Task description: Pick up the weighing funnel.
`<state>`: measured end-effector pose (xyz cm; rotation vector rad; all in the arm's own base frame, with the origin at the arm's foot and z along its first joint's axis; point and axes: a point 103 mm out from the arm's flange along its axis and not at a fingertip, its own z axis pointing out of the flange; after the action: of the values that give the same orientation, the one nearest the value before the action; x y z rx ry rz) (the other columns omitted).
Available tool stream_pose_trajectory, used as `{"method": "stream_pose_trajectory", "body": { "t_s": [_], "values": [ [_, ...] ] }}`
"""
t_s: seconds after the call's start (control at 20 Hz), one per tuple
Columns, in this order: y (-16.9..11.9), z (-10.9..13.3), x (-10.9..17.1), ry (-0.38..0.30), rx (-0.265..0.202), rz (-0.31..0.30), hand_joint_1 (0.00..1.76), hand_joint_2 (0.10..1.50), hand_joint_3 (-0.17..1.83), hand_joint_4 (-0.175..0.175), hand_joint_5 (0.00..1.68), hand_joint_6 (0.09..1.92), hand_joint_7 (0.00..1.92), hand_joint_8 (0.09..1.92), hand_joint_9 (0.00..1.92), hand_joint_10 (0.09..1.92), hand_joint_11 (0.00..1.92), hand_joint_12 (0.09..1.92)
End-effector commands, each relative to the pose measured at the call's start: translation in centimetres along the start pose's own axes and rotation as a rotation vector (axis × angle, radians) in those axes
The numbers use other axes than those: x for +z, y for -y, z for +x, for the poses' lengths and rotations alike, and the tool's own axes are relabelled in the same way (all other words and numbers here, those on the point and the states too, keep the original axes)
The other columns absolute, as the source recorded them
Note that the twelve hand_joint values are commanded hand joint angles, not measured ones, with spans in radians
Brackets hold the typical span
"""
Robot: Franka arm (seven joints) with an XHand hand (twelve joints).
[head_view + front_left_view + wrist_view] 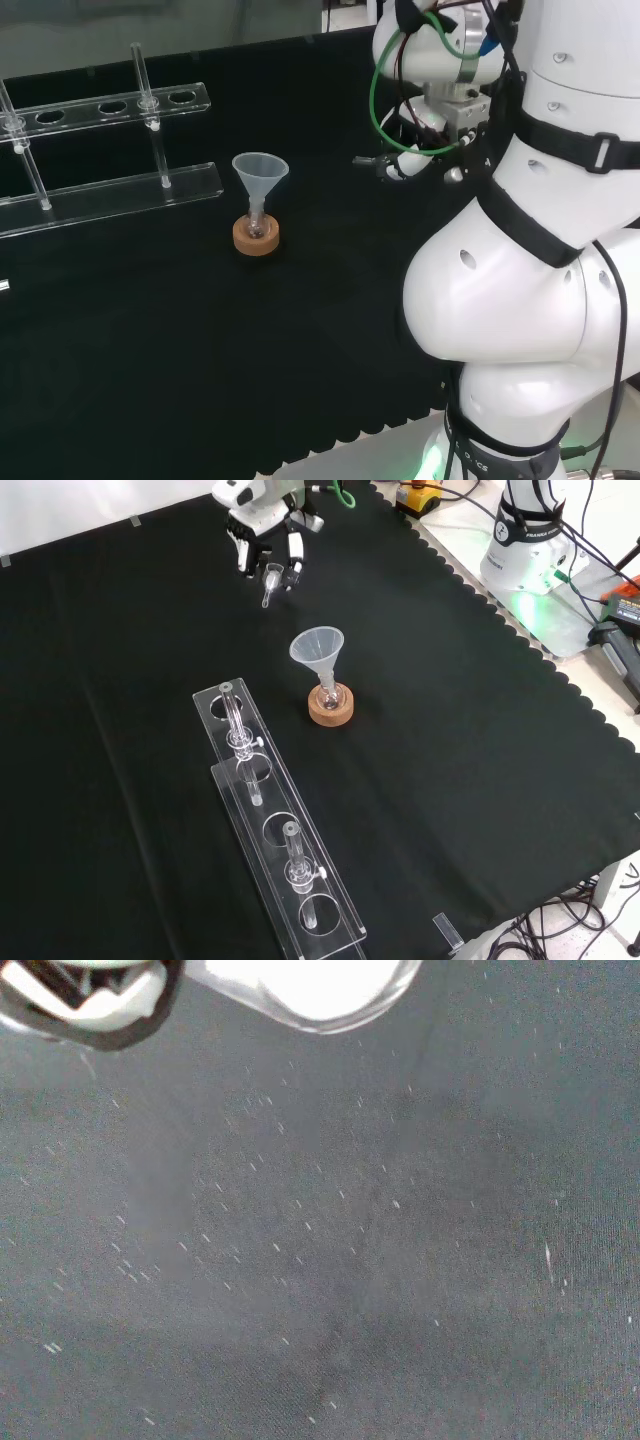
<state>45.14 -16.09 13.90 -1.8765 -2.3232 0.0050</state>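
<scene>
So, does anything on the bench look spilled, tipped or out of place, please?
Nothing stands out. The funnel stands upright in its flask on the cork ring, the clear rack stands level, and the hand holds the weighing funnel over the cloth.

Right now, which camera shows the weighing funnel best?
The front view: the weighing funnel is held in the hand, plain against the black cloth. The wrist view catches a blurred clear rim; in the head view the arm crowds the hand.
</scene>
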Motion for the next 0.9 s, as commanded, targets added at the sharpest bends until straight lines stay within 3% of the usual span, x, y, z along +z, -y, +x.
{"method": "stream_pose_trajectory", "body": {
  "t_s": [0.05,0.45,0.9],
  "values": [
    [0.6,0.5,-6.0,-0.073,0.0,-0.059,1.1,0.6,0.64,0.175,1.35,1.2,1.57,1.1,1.91,0.7,1.92,0.67],
    [1.2,1.9,-8.9,-0.075,-0.028,-0.09,1.11,0.59,0.67,0.175,1.37,1.19,1.58,1.1,1.9,0.7,1.92,0.64],
    [1.2,3.8,-9.9,-0.046,-0.03,-0.08,1.12,0.57,0.69,0.175,1.38,1.18,1.59,1.1,1.9,0.7,1.92,0.62]
  ]
}}
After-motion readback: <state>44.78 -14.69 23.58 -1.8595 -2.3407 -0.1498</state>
